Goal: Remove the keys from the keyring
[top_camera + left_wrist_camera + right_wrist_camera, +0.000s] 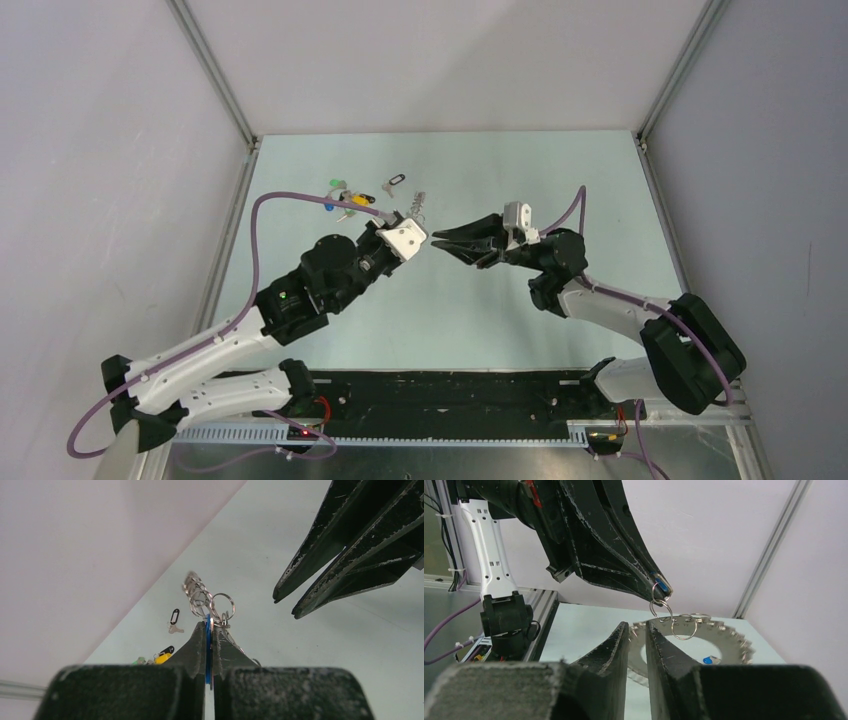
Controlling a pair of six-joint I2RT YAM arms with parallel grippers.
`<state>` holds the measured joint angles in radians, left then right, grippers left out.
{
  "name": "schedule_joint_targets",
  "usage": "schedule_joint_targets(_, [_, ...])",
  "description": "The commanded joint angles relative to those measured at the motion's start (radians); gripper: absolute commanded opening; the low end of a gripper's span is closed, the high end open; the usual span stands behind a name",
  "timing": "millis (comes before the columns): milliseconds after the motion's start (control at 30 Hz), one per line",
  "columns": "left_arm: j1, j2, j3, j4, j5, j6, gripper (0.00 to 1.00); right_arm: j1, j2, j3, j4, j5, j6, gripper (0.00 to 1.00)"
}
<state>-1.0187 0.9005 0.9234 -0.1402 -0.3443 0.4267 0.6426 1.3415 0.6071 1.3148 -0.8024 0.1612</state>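
Keyring (694, 642): a flat metal hoop with a toothed edge like a wreath, above the far middle of the pale table (560, 180), linked by small split rings (660, 607) to a blue tag (207, 645). The wreath hangs free. Room: bare table to the right and toward the arms; the left wall's rail lies well off. Left gripper (663, 586): fingers pressed together on the blue tag, rings and wreath dangling past its tips. Right gripper (437, 240): jaws a narrow slit apart, nothing between them, tips pointing at the left gripper's tips and just beside the rings, not touching. Nearby, left of the keyring on the table: a single key with a black loop (393, 183), and a loose cluster of green, blue and yellow key tags (340, 197). Hidden: the wreath's near side, behind the right fingers in the right wrist view; from above the wreath shows only as a small grey smudge.
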Motion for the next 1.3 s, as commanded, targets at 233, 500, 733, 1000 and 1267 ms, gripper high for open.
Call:
schedule_joint_targets(233, [-0.003, 0.072, 0.063, 0.031, -0.102, -0.024, 0.0, 0.076, -0.051, 0.045, -0.098, 0.141, -0.029, 0.4])
schedule_joint_targets(500, [-0.003, 0.086, 0.08, 0.007, -0.118, -0.029, 0.0, 0.151, -0.093, 0.045, -0.272, 0.397, -0.15, 0.66])
schedule_joint_targets(733, [-0.003, 0.08, 0.081, 0.004, -0.093, -0.044, 0.0, 0.181, -0.076, 0.054, -0.312, 0.467, -0.223, 0.66])
schedule_joint_targets(1000, [-0.003, 0.082, 0.092, -0.009, -0.077, -0.058, 0.0, 0.189, -0.029, 0.079, -0.339, 0.507, -0.26, 0.62])
schedule_joint_targets(1267, [-0.003, 0.071, 0.092, -0.016, -0.051, -0.062, 0.0, 0.189, -0.001, 0.098, -0.345, 0.473, -0.273, 0.44])
